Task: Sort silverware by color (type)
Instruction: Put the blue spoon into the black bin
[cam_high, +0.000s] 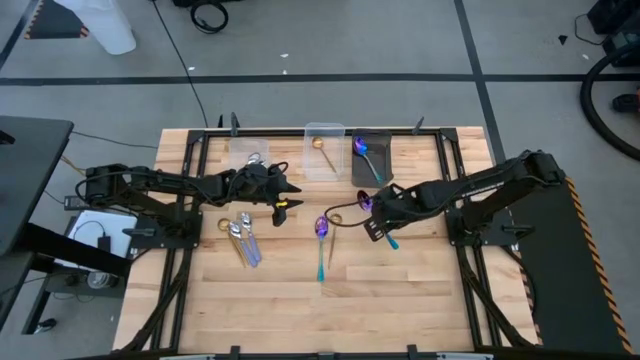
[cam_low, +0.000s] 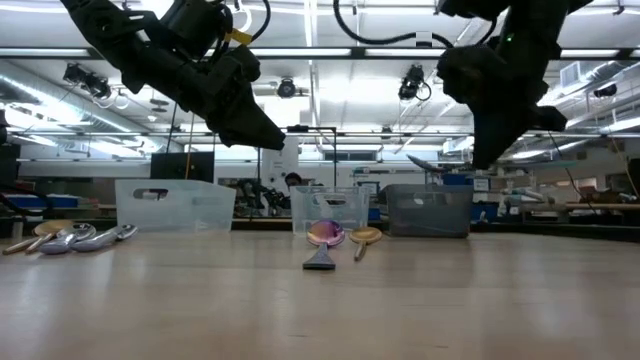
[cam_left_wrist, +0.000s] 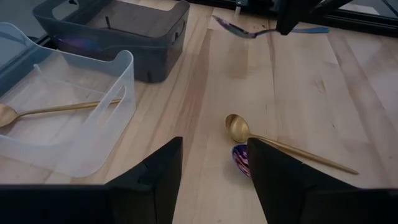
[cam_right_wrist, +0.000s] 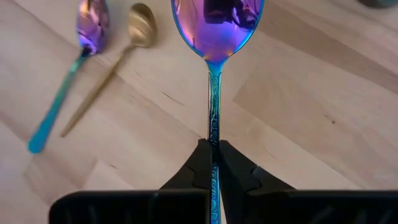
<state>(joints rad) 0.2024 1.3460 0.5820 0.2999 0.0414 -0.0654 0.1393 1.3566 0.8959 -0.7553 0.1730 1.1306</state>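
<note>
Sorting looks partly done: the right gripper (cam_right_wrist: 212, 163), jaws clamped on an iridescent purple-blue spoon (cam_right_wrist: 216, 25), hovers mid-bench, left gripper (cam_left_wrist: 211, 180) jaws open, several spoons unsorted.

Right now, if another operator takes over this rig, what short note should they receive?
Right claw: shut on an iridescent spoon, held above the table near the dark bin.
Left claw: open, empty, above the table by the clear bins.
Done: one gold spoon in the middle clear bin, one iridescent spoon in the dark bin.
Left: silver spoons at left, a gold spoon and an iridescent spoon at centre.
</note>
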